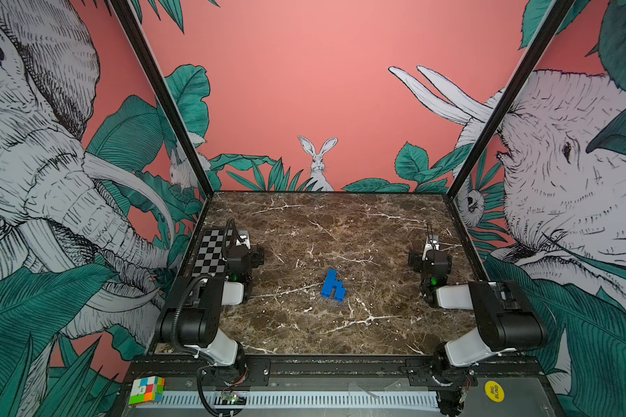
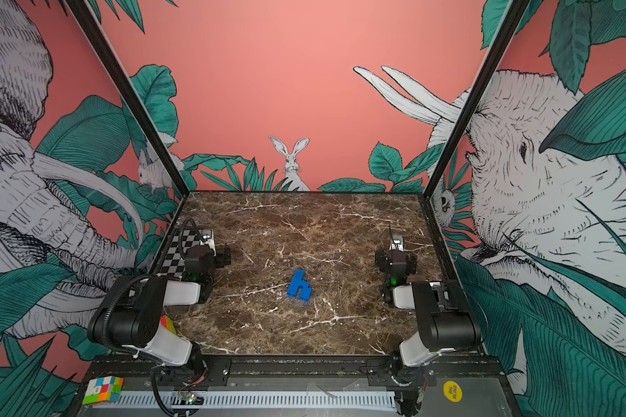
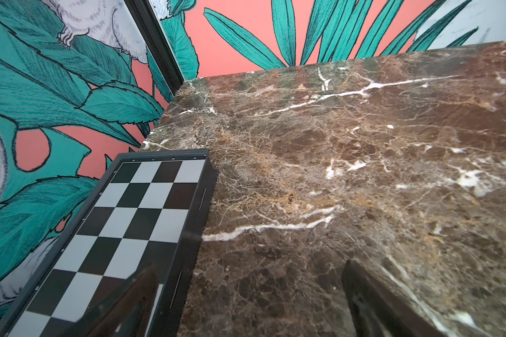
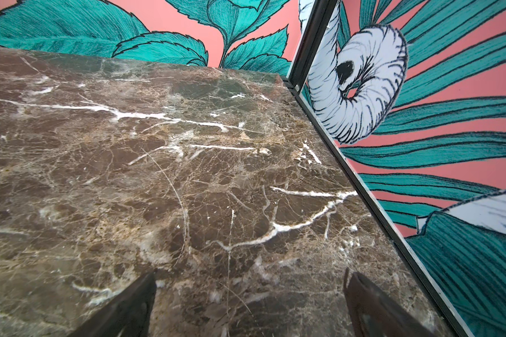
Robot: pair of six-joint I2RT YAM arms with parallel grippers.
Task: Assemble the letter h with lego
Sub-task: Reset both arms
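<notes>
Enclosure: three wall panels [image 1: 304,90] printed with a pink mural of elephants, green leaves and a rabbit, joined by black corner posts.

Work surface: a brown marble-pattern table [image 1: 340,224] with white veining, bounded at the front by a black rail.

Arms: one arm folded at each side of the table. In its wrist view the left gripper [image 3: 249,264] has its fingers spread wide, with nothing between them but bare marble and the chessboard's edge. The right gripper [image 4: 249,274] is likewise spread wide and holds nothing.

Chessboard [image 1: 210,252]: a black-and-white board lying flat along the table's left edge, partly under the left arm.

Puzzle cube [image 1: 147,390]: multicoloured, resting on the front ledge outside the table, at the left.

The letter h [image 1: 333,285]: bright blue studded bricks joined into one tall stem and one shorter leg. In both top views it sits on the marble near the table's middle [image 2: 300,285], between the two grippers and well apart from each. The stem end points toward the rear wall, slightly tilted. No loose bricks show.
</notes>
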